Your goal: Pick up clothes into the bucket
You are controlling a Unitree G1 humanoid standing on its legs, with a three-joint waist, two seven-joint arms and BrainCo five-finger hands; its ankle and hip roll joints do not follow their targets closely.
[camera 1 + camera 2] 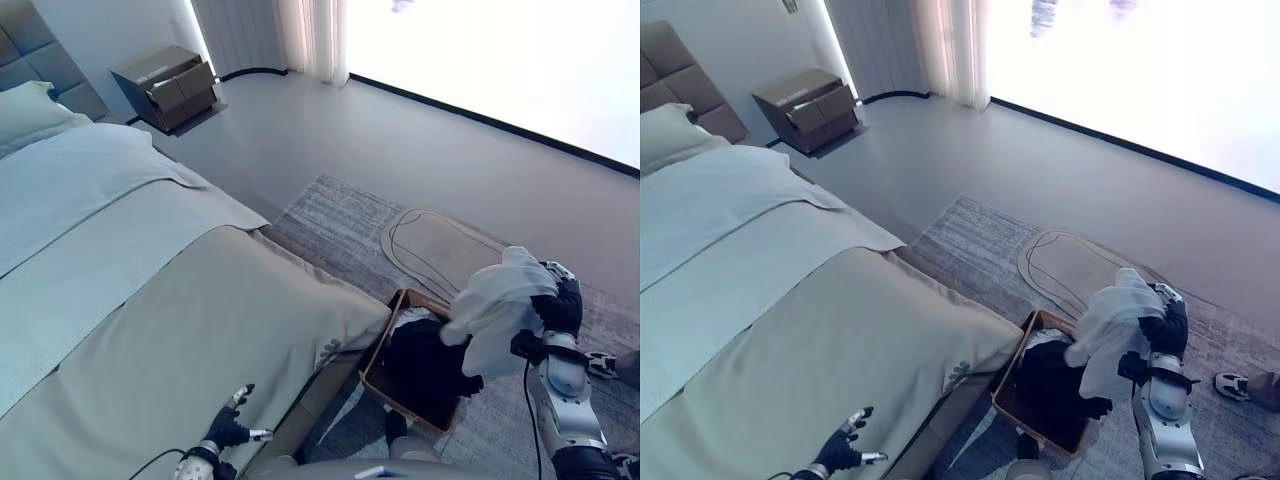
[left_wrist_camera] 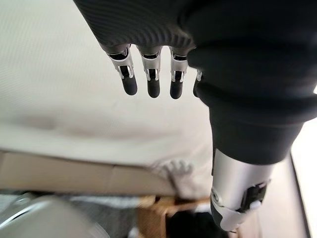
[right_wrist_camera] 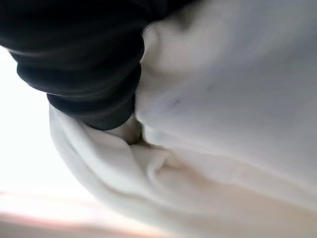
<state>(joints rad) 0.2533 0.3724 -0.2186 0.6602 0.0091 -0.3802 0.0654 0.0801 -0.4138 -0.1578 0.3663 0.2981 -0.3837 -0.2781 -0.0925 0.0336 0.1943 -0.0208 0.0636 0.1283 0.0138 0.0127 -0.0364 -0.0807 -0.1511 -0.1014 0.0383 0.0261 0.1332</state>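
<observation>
Cloth risk: the white garment [image 1: 495, 305] bunched in the right robot hand [image 1: 556, 305] hangs over the bucket's [image 1: 377, 365] right rim above dark clothes [image 1: 425, 365]; released there, it could slide onto the rug [image 1: 330, 210]. Left robot hand [image 1: 228, 425] hovers open-fingered over the bed [image 1: 150, 330].

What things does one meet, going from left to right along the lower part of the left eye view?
The robot's left hand over the pale beige bed cover → the brown rectangular basket holding dark clothes → the white cloth garment gripped in the right hand.
</observation>
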